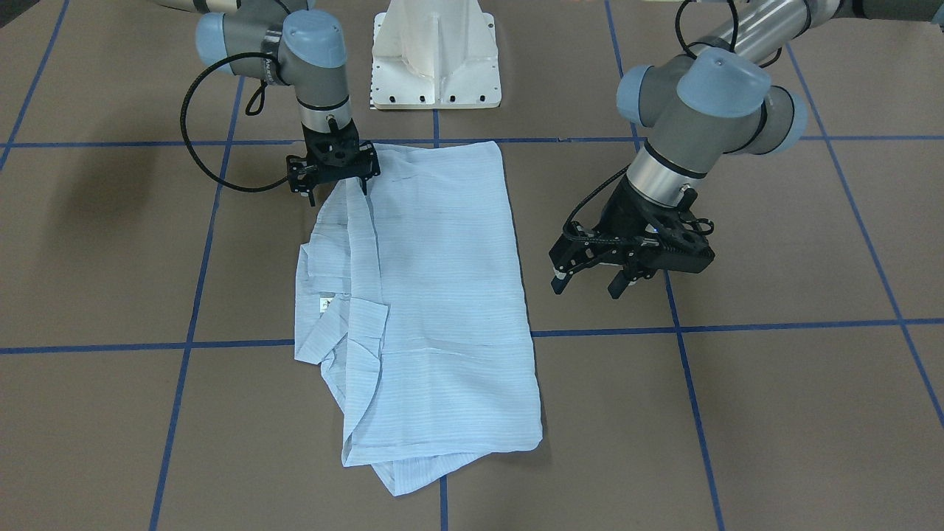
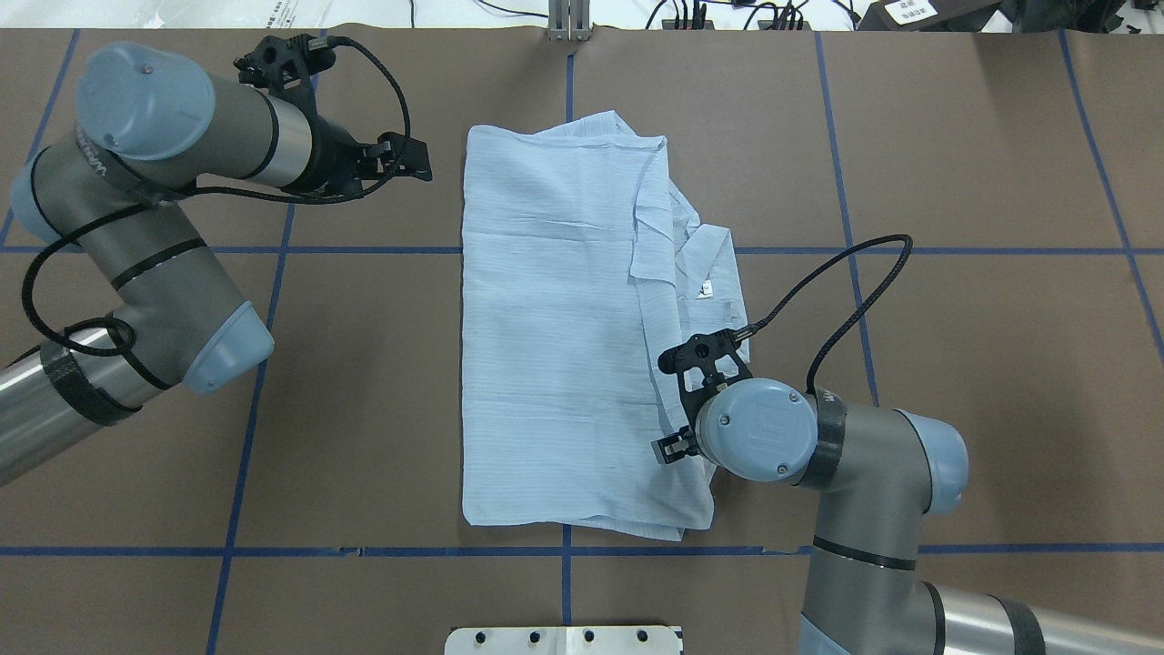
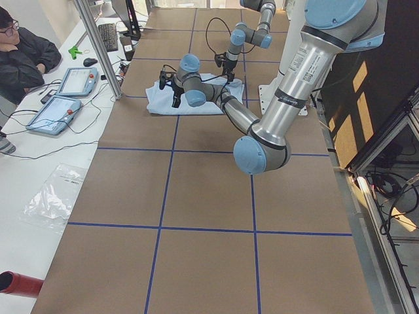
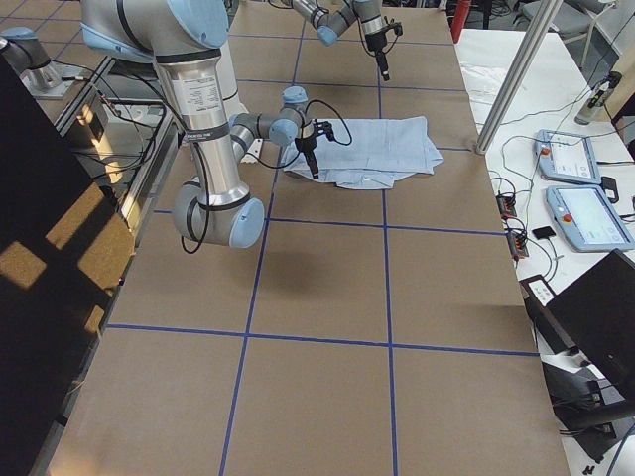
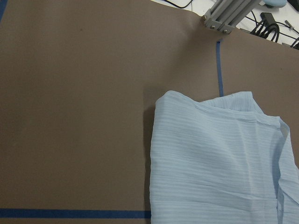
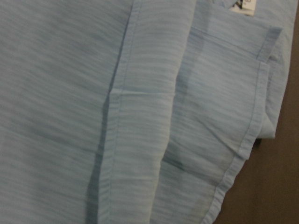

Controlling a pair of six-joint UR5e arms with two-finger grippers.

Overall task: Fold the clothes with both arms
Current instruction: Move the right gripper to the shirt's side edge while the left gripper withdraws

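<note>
Table [image 1: 774,413] w/ folded shirt [image 1: 442,295], L gripper [image 1: 588,287] beside.

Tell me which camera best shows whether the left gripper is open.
The front-facing exterior view: the left gripper shows side-on, fingers spread, beside the shirt. Overhead, its fingers are harder to make out. The side views show it tiny. Its own wrist camera shows shirt and table, but not the fingers.

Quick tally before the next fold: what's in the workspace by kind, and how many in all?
Shirt: 1
Arms: 2, the left arm and the right arm
Base: 1
Total: 4
</note>
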